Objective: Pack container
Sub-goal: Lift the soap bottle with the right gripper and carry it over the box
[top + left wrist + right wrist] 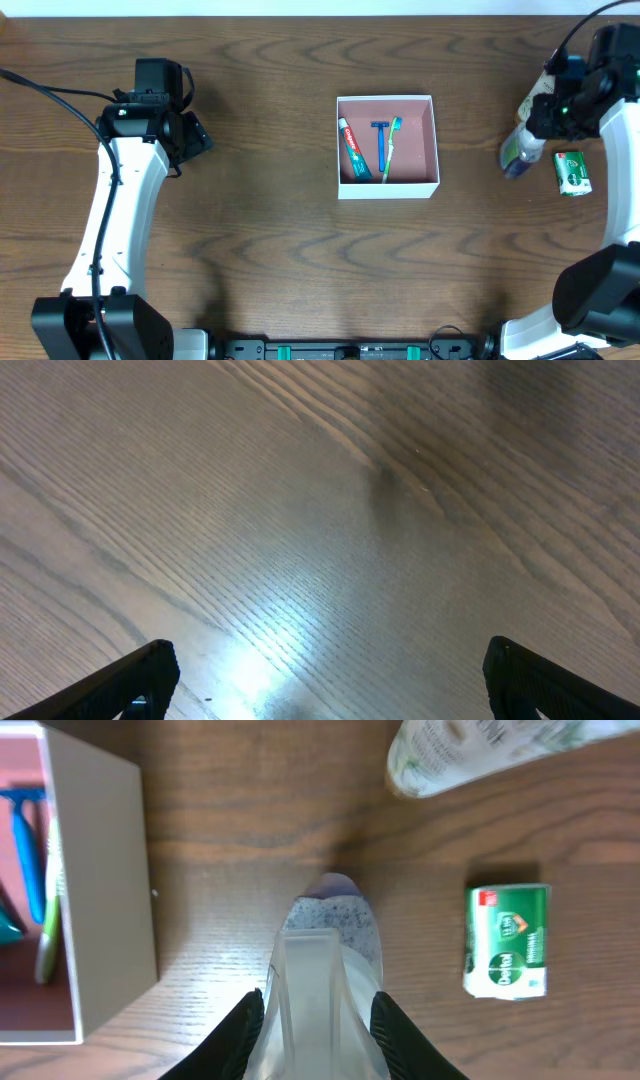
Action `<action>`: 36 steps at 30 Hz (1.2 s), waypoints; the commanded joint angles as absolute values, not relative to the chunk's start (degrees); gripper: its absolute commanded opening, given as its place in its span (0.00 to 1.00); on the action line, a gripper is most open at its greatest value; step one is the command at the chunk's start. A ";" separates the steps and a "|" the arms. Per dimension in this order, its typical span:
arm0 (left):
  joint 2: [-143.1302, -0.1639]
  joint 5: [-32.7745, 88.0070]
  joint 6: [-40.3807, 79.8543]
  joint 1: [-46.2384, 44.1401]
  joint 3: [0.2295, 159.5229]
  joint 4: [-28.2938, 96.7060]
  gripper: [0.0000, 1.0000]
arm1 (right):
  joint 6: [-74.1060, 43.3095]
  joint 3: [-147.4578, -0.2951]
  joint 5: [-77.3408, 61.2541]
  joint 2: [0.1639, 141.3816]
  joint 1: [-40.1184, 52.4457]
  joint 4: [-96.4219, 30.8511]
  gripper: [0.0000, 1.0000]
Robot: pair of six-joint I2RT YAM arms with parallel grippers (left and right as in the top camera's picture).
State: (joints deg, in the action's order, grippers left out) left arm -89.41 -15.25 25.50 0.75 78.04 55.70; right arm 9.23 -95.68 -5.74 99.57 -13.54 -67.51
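Note:
The container point(388, 190) is a square white box with a pink-brown inside at the table's middle. It holds a toothpaste tube point(353, 148), a blue razor point(380, 145) and a green toothbrush point(392, 148). Its right wall shows in the right wrist view point(105, 870). My right gripper point(315, 1005) is shut on a clear bottle point(328, 920) with a speckled lavender end point(516, 163), held just right of the container. My left gripper point(325, 680) is open and empty over bare wood at the far left point(195, 140).
A white tube with a green print point(480, 750) lies on the table beyond the held bottle. A green soap box point(507, 940) lies to the right, also seen in the overhead view point(572, 172). The table is dark wood.

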 commanded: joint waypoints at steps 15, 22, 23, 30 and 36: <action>-89.65 -15.94 25.61 0.99 77.67 55.88 0.98 | 7.03 -112.88 -12.49 92.23 -4.97 -77.58 0.25; -89.65 -15.94 25.63 0.99 77.67 55.88 0.98 | 5.50 -112.81 -12.43 92.16 2.44 -76.77 0.26; -89.65 -15.94 25.63 0.99 77.67 55.88 0.98 | 5.04 -112.81 -12.40 92.16 3.22 -76.20 0.26; -89.65 -15.94 25.63 0.99 77.67 55.88 0.98 | 1.98 -112.81 -12.25 92.51 8.03 -72.77 0.27; -89.65 -15.94 25.61 0.99 77.67 55.88 0.98 | -1.96 -112.77 -11.99 94.45 9.67 -72.23 0.27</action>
